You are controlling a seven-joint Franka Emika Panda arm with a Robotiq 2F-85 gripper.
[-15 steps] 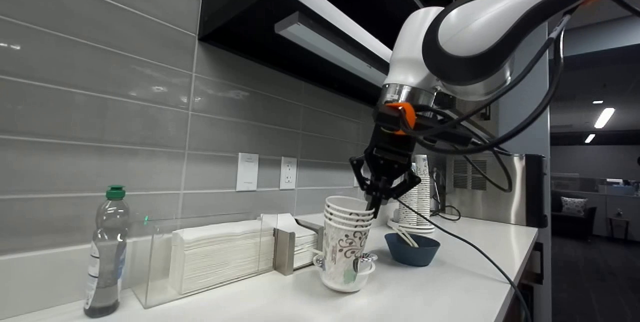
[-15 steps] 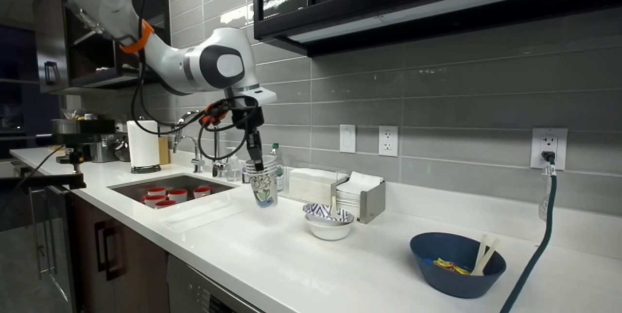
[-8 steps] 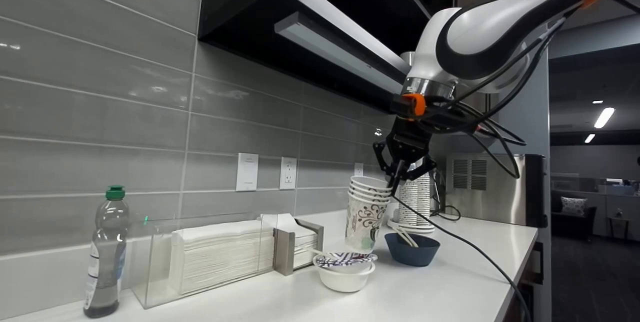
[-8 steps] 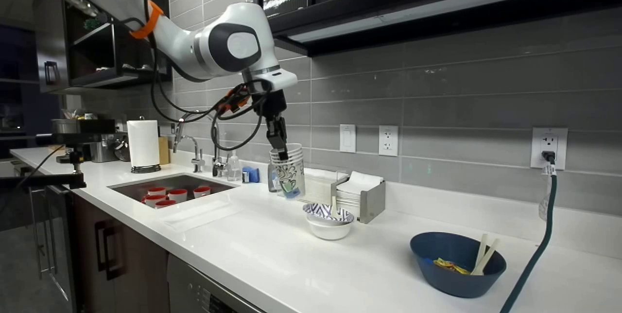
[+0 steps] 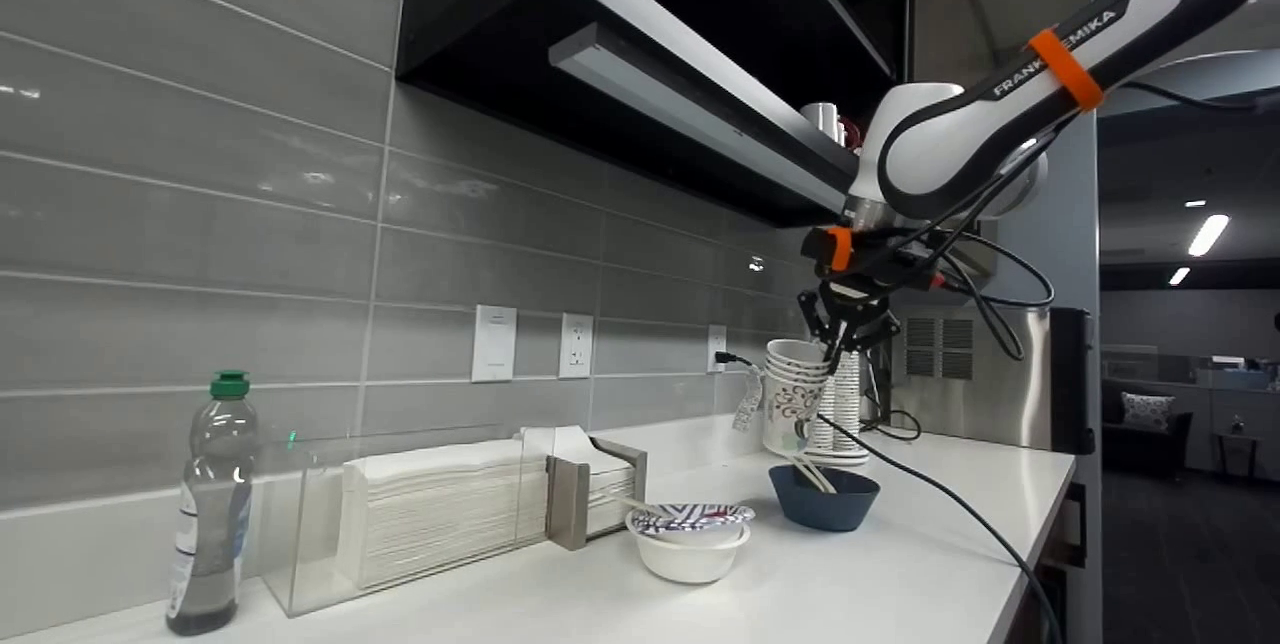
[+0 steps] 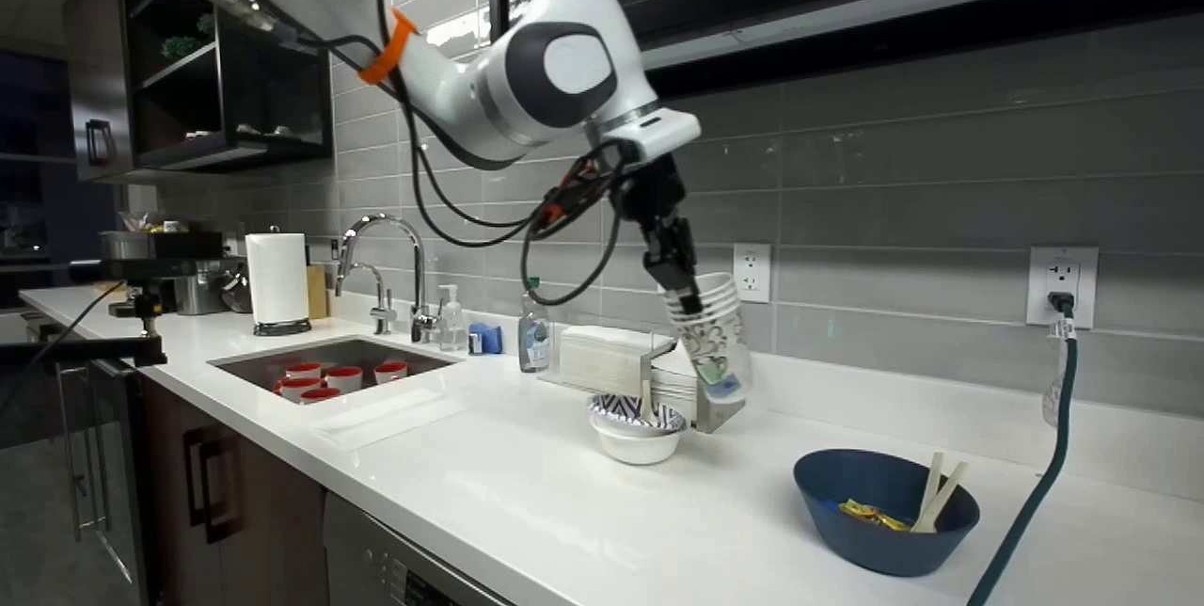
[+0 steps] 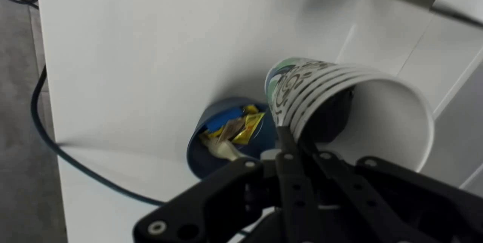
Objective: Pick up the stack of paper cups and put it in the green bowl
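- Jaws: your gripper (image 7: 302, 131) was clamped on the cup wall at the rims, one finger inside the mouth, one outside.
- Paper cup stack (image 6: 720, 342): hung tilted from the fingertips, off the countertop (image 6: 564, 512), bottoms below the jaws.
- Dark teal bowl (image 6: 870, 542): well below the jaws and off to the side; cups apart from it, not yet in.
- Handling (judged): likely light, thin, springy; a hard squeeze could dent it. Rolled rims looked stiffest, so your rim hold seemed right. One-sided pinch might let it pivot; smooth paper might slip.
- Packets (image 7: 249, 128) and pale utensils (image 6: 943, 499) lay in the bowl, so your stack probably wouldn't sit flat.
- Writing: arm (image 5: 950, 139) above the jaws read "FRANK" and "EMIKA", orange strap (image 5: 1067, 69) between. Cups: swirls, green-blue patch, no legible words. Green-capped bottle (image 5: 212, 514), well apart from the jaws: label unreadable.
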